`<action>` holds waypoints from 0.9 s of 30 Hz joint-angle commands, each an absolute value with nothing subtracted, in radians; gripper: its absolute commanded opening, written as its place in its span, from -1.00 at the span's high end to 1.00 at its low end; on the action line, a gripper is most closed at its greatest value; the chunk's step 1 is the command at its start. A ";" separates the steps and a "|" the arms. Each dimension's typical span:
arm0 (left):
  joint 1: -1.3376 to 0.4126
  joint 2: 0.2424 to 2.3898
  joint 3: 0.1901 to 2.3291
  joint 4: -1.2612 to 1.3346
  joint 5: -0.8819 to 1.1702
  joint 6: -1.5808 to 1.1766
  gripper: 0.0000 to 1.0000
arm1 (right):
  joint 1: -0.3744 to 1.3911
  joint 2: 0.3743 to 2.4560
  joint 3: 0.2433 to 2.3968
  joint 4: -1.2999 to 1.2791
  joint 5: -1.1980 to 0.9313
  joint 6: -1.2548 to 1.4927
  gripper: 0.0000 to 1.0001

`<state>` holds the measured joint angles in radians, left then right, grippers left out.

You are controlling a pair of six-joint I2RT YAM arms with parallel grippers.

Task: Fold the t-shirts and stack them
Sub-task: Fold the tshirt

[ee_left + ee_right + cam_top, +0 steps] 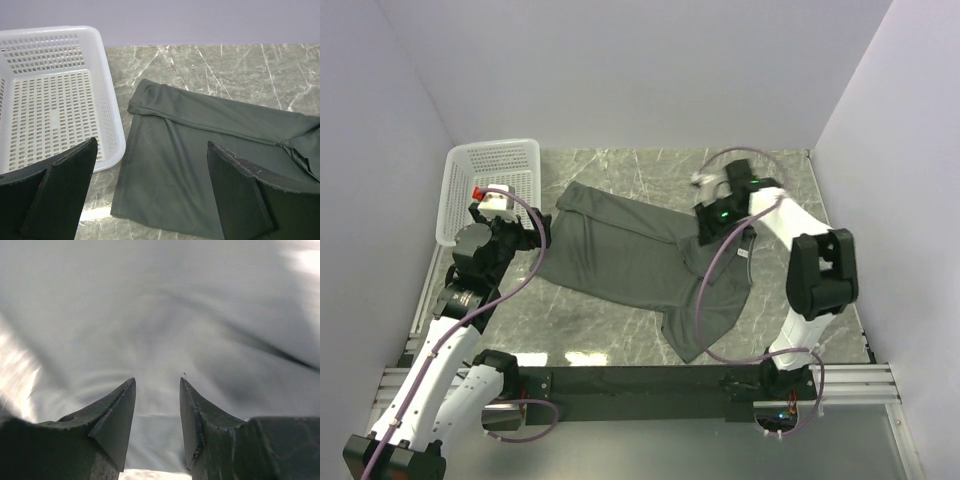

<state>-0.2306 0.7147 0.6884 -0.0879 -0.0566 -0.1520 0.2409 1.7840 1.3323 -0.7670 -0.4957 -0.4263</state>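
One dark charcoal t-shirt (620, 255) lies spread and partly folded on the marble table, its top edge turned over in a long fold. My left gripper (530, 237) hovers open at the shirt's left edge, beside the basket. In the left wrist view the wide-apart fingers (151, 144) frame the shirt's (200, 130) left hem, touching nothing. My right gripper (706, 228) is low over the bunched right part of the shirt. Seen from the right wrist, its jaws (157, 380) stand apart just above the grey fabric (160, 315), with nothing pinched between them.
A white mesh basket (495, 146) stands at the back left, its rim (112, 115) close to the shirt's left edge. Walls close in the table on three sides. A cable from the right arm trails over the shirt's right sleeve.
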 commanded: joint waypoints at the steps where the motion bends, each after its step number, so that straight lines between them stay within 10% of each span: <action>1: -0.232 0.701 0.695 -0.057 -0.043 -0.166 -0.92 | 0.091 1.715 1.310 -0.599 -0.361 -0.243 0.05; 27: -0.232 0.732 0.696 -0.058 -0.021 -0.170 -0.91 | -0.176 1.988 1.460 -0.580 -0.382 -0.137 0.23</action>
